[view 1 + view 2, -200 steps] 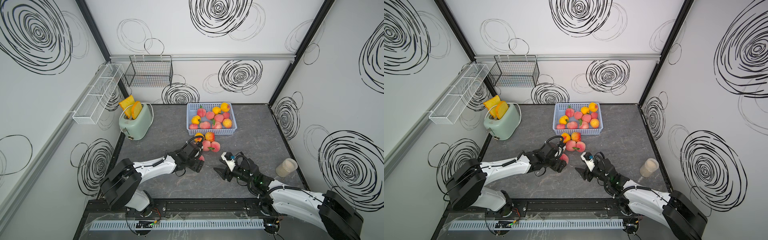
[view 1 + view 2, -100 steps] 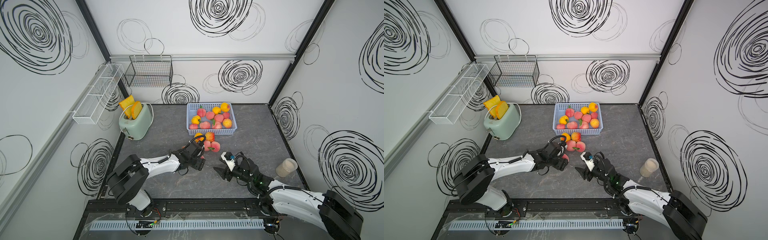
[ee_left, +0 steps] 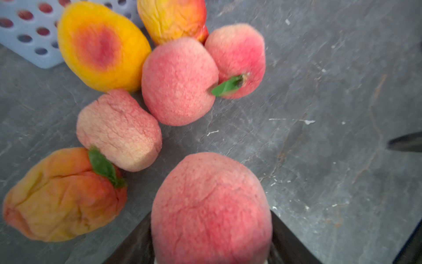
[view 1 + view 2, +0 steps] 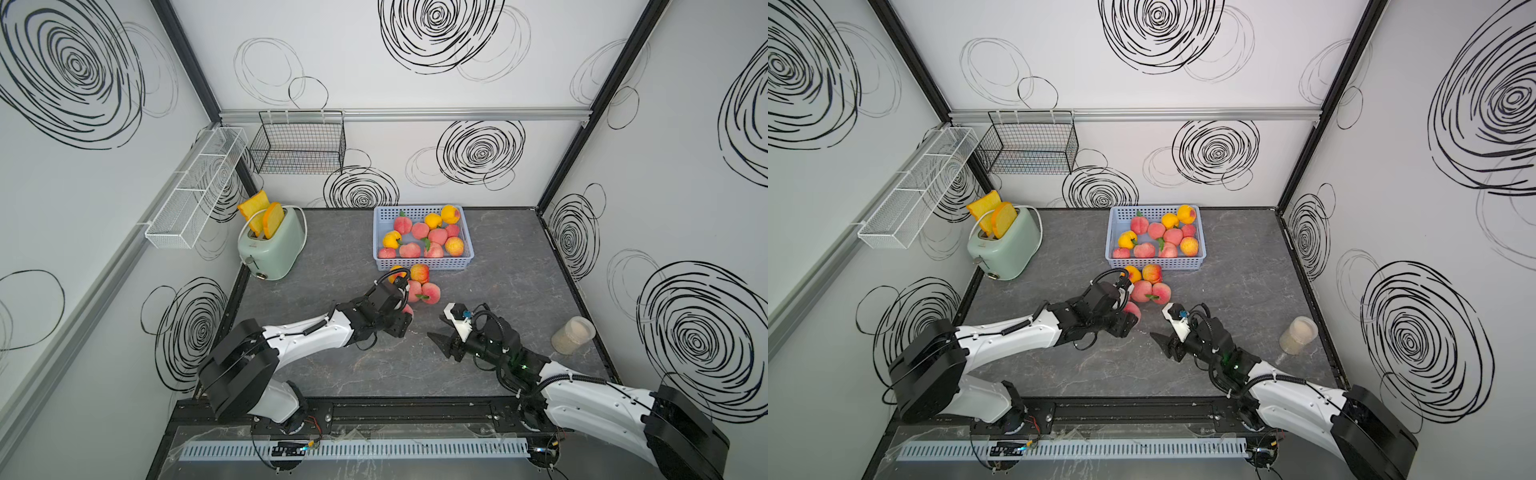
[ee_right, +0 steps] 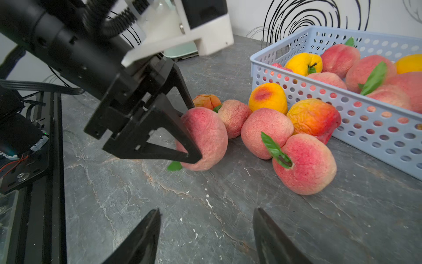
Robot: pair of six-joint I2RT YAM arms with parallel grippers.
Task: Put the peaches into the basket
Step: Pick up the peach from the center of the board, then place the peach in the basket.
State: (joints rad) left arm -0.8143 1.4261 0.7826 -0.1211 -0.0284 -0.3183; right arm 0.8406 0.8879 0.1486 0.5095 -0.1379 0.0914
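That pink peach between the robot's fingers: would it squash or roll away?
Probably soft and light: the pink peach looks foam-like, and the orange peach nearby is wrinkled and dented. Its matte, fuzzy skin should keep it from slipping in the left gripper. Being round on a flat table, it could roll if nudged.

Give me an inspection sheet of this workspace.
Surface: grey stone-look tabletop, white flecks.
Job's things: blue basket holds many peaches; loose peaches clustered in front of it.
Clutter: green toaster with toast; jar.
Grippers: left gripper closed on pink peach; right gripper open, empty.
Cables: black cable loop at left wrist; white toaster cord.
Surroundings: black wire basket, white mesh rack on swirl-patterned walls.
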